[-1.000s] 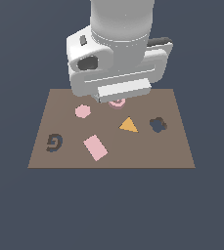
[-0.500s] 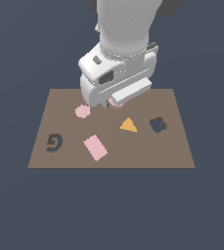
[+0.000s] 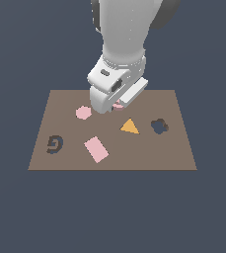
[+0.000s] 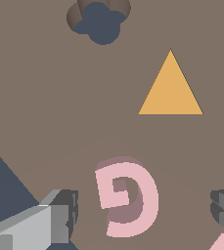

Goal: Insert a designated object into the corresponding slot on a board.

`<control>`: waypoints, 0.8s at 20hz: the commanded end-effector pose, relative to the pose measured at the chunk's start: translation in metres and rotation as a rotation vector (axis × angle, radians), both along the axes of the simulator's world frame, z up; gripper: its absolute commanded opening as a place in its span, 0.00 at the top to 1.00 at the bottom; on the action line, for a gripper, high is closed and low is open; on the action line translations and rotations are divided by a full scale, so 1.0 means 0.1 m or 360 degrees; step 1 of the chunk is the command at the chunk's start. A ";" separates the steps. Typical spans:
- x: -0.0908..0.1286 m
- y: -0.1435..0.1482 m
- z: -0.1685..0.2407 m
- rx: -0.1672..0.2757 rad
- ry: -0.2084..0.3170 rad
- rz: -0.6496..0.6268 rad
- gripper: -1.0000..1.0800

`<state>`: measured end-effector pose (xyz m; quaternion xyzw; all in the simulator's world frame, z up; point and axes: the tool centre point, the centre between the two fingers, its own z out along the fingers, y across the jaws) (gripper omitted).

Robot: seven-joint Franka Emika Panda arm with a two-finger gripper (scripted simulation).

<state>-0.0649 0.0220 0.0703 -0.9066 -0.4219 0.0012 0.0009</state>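
The pink G-shaped designated object point(image 4: 128, 197) lies flat on the brown board point(image 3: 173, 150). My gripper point(image 4: 145, 211) is open and straddles it, with one dark finger point(image 4: 67, 215) on each side and a gap between each finger and the piece. In the exterior view the hand hides the piece except for a pink sliver point(image 3: 118, 105) near the board's far middle. The dark G-shaped slot point(image 3: 55, 144) is empty at the exterior view's left, well away from the gripper.
On the board are a pink hexagon point(image 3: 83, 112), a pink rectangle point(image 3: 96, 149), an orange triangle point(image 3: 130, 126) and a dark flower-shaped cutout point(image 3: 158, 126). The triangle point(image 4: 170, 90) and flower cutout point(image 4: 100, 19) also show in the wrist view.
The hand has turned about its vertical axis and come down closer to the board over the pink G piece. The pieces on the board have not moved.
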 end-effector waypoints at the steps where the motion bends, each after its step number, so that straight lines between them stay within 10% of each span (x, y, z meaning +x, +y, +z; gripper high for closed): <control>1: -0.04 -0.01 -0.06 0.0001 -0.0002 0.0088 0.04; 16: -0.12 -0.04 -0.21 0.0001 -0.0004 0.0259 0.04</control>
